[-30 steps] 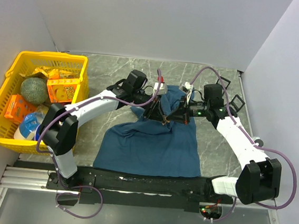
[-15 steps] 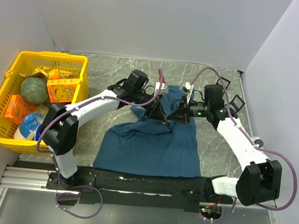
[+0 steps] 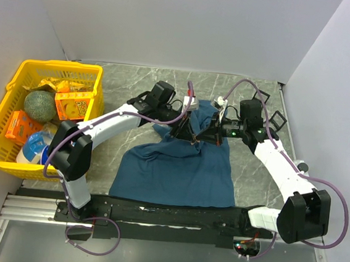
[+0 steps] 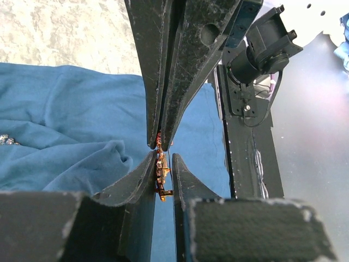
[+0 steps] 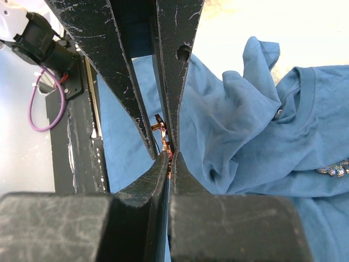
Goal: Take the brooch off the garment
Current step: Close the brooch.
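**Top view.** The shirt (image 3: 177, 168) lies spread on the worktop (image 3: 117, 82). The left pincer (image 3: 188, 136) and right pincer (image 3: 199, 138) meet tip to tip above the shirt's upper part, near its collar end. A yellow basket (image 3: 60, 65) of groceries stands well to the shirt's left.

**Left wrist view.** The brooch (image 4: 162, 174), small and coppery, stands upright between the left pincer's two fingers (image 4: 143, 180), which clamp it from either side with only a narrow slit between them. From above, the right pincer's fingers are pressed together on the brooch's upper end. The shirt lies below and behind.

**Right wrist view.** The right pincer's tips are closed together, with a reddish bit of the brooch nipped between them. The brooch sits just beside a raised fold of the shirt. Whether it still pierces the cloth cannot be told.
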Motion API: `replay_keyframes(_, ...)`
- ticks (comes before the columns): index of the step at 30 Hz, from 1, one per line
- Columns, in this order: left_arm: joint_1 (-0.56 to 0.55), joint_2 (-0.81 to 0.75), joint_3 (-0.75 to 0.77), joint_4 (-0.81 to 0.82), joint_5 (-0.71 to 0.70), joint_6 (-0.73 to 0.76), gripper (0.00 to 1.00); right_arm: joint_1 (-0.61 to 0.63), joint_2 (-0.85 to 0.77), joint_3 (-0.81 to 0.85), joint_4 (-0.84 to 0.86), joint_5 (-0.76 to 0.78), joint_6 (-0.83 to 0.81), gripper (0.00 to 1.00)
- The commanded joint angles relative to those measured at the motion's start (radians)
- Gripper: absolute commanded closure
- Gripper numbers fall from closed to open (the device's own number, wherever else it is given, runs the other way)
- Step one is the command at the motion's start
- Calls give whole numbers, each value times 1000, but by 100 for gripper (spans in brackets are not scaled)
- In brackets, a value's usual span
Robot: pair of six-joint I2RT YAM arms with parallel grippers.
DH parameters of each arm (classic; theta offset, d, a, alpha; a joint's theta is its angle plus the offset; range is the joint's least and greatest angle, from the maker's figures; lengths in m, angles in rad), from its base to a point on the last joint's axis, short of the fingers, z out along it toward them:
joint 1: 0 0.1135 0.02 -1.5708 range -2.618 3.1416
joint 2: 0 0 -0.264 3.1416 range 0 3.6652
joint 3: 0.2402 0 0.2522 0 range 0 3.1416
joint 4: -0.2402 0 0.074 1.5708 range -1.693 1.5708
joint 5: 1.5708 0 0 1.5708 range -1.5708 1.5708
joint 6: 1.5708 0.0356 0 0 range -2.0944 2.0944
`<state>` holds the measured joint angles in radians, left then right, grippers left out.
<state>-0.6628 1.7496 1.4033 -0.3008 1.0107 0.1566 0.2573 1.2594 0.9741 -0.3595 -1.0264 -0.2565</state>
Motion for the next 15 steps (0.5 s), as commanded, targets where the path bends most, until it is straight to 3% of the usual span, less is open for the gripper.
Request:
replay_keyframes(1, -4, 13, 39, -4, -6, 41, 85, 0, -41, -3, 30, -21, 8, 100)
replay_keyframes(6, -4, 7, 40, -3, 54, 32, 75, 2, -43, -2, 28, -31, 5, 100)
replay_keyframes(15, 14, -2, 20, 55, 146, -22, 72, 0, -41, -2, 24, -46, 8, 100)
